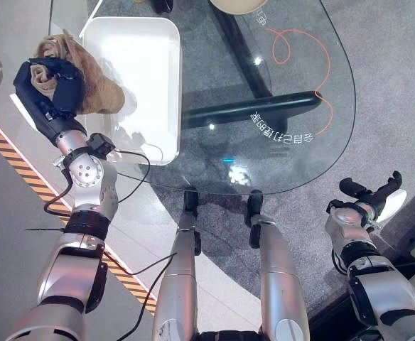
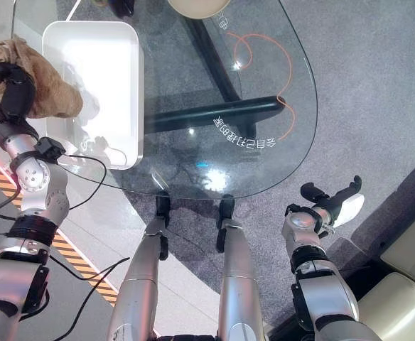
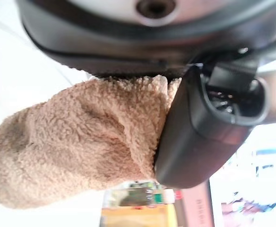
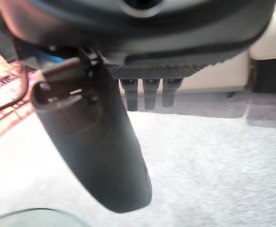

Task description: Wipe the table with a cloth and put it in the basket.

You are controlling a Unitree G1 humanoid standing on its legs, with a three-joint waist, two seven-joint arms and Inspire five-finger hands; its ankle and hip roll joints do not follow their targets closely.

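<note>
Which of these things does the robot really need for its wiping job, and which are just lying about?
Part of the job:
- tan cloth, gripped in the left hand
- white basket
- glass table

Just about:
- right hand, open and idle beside the table
- round beige thing at the table's far edge

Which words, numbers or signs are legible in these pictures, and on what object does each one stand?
White characters on the glass table: seen reversed, not legible.
Small white characters near the table's far edge: too small to read.
Blurred label in the background of the left wrist view: unreadable.
Cloth and white basket: no text.
</note>
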